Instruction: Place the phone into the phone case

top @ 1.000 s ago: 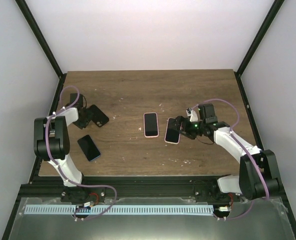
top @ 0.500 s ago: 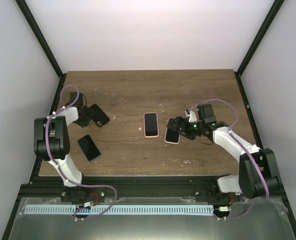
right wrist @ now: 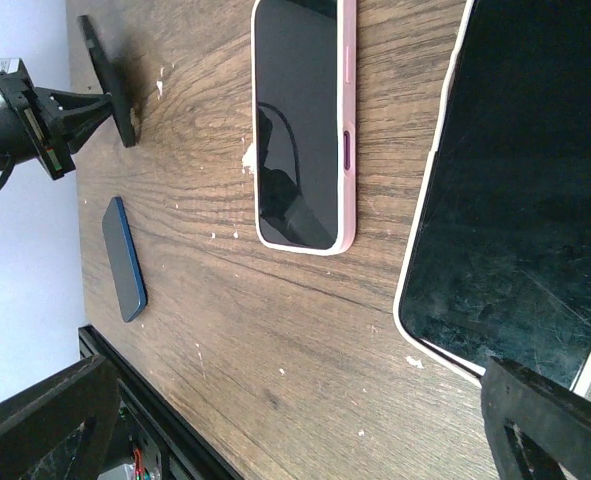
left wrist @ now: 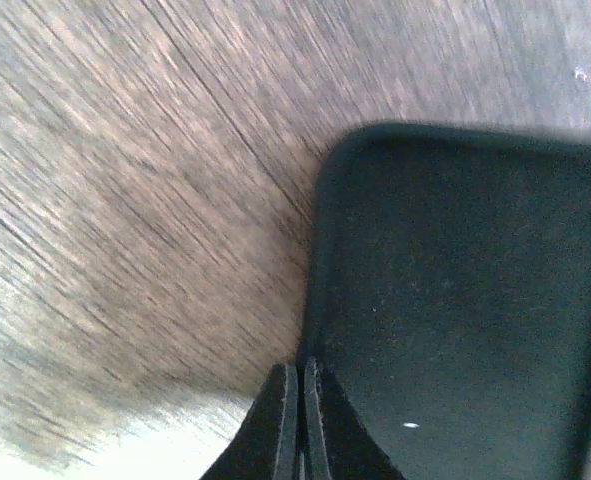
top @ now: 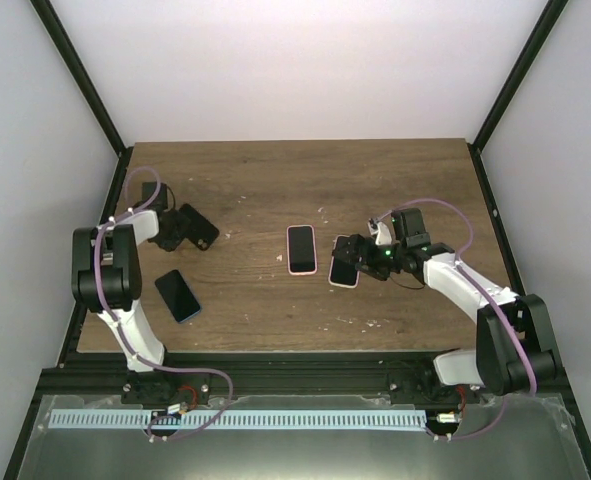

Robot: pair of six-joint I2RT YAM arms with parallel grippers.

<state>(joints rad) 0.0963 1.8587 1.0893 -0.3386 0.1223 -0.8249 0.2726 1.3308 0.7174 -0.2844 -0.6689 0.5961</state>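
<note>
My left gripper (top: 172, 229) is shut on the edge of a black phone case (top: 199, 228) at the table's left. The case fills the right of the left wrist view (left wrist: 465, 290), with the gripper (left wrist: 301, 385) pinched on its near rim. From the right wrist the case (right wrist: 108, 72) is tilted up off the wood. A dark phone with a pale rim (top: 344, 261) lies right of centre, and my right gripper (top: 363, 256) stands open at its right edge. One black finger (right wrist: 550, 420) overlaps that phone (right wrist: 520, 190); the other finger (right wrist: 45, 420) is far to the left.
A pink-rimmed phone (top: 301, 249) lies face up mid-table, and it is also in the right wrist view (right wrist: 300, 120). A blue phone (top: 177, 296) rests near the left front. Black frame posts and white walls border the wooden table (top: 375, 180).
My left gripper has closed down on the black case's edge and shifted slightly toward the back with it. The right arm has barely moved.
</note>
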